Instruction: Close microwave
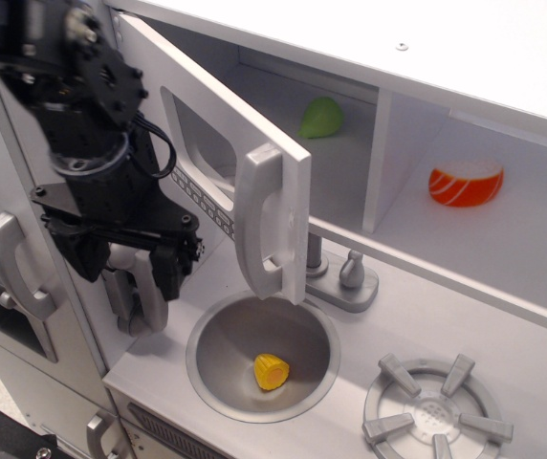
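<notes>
The microwave point(283, 105) is the white-grey box at top centre. Its door point(218, 143) stands open, swung out toward me, with the rounded window, a button strip and the vertical silver handle point(259, 220) on its free edge. A green toy point(321, 117) lies inside. My black gripper point(128, 268) hangs to the left of the door, below its window and apart from the handle. Its two fingers point(170, 275) are spread and hold nothing. It covers part of the grey toy phone point(144, 301) on the side wall.
The grey fridge door with its curved handle point(15, 263) is at far left. A sink point(211, 335) holding a yellow corn piece point(272, 370) lies below the door, with the faucet point(348, 277) behind it. An orange sushi toy point(465, 182) sits in the right cubby. A burner point(436, 411) is at bottom right.
</notes>
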`<move>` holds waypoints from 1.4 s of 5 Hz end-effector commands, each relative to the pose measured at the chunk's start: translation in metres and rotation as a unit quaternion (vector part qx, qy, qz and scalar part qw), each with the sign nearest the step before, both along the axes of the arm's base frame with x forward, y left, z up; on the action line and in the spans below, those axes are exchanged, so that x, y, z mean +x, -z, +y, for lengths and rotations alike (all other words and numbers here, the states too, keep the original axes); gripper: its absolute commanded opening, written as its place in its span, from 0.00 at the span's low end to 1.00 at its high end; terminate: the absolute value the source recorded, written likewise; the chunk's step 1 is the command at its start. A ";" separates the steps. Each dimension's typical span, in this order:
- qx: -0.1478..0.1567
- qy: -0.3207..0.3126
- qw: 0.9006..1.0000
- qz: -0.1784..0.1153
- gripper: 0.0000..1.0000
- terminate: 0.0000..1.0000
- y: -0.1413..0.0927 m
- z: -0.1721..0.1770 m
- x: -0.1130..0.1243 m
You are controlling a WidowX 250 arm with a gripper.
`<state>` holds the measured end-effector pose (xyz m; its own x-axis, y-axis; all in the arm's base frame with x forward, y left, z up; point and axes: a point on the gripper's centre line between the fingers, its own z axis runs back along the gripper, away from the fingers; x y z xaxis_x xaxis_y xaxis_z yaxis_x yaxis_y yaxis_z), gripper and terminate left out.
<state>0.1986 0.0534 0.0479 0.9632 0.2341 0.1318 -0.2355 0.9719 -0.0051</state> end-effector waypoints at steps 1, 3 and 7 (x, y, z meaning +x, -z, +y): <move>0.025 -0.027 0.998 -0.044 1.00 0.00 -0.015 0.026 0.039; 0.029 -0.043 0.997 -0.049 1.00 0.00 -0.015 0.017 0.069; 0.032 -0.052 0.995 -0.078 1.00 0.00 -0.018 -0.001 0.101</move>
